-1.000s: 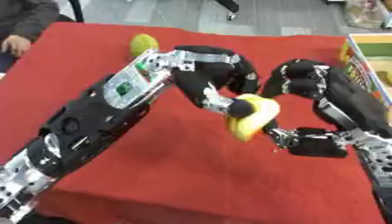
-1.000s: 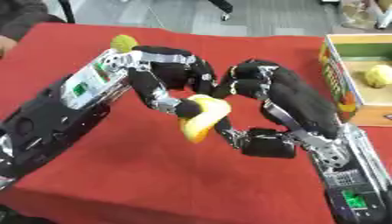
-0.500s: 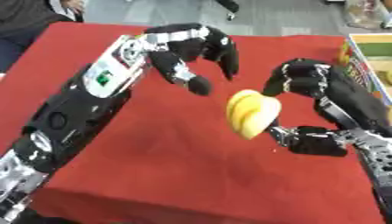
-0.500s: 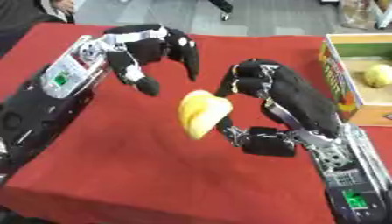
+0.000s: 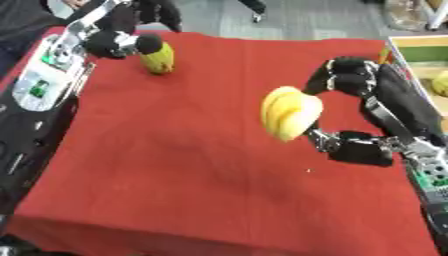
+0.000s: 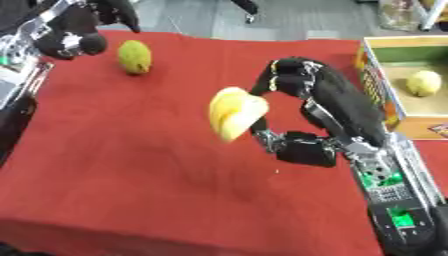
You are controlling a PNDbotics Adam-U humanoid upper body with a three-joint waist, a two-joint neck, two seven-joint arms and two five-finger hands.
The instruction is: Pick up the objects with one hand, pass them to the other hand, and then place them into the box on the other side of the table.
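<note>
A yellow banana-like fruit (image 5: 289, 114) hangs above the middle of the red table (image 5: 175, 165), held only by my right hand (image 5: 354, 82). That hand's fingers curl over the fruit's top right and its thumb (image 5: 337, 145) presses from below. My left hand (image 5: 118, 41) is at the far left of the table with relaxed fingers, holding nothing. Its fingertips are high above the table, clear of a yellow-green fruit (image 6: 134, 56) that lies on the cloth. The open box (image 6: 374, 75) stands at the table's right edge with a pale yellow fruit (image 6: 423, 82) inside.
My left forearm (image 5: 39, 100) runs along the table's left side. The right forearm (image 6: 389, 200) lies along the right side, close to the box. The table's front edge crosses the bottom of the view.
My left hand let go of the yellow fruit and drew back to the far left high above the table, clear of the yellow-green fruit. The right hand now holds the yellow fruit alone.
</note>
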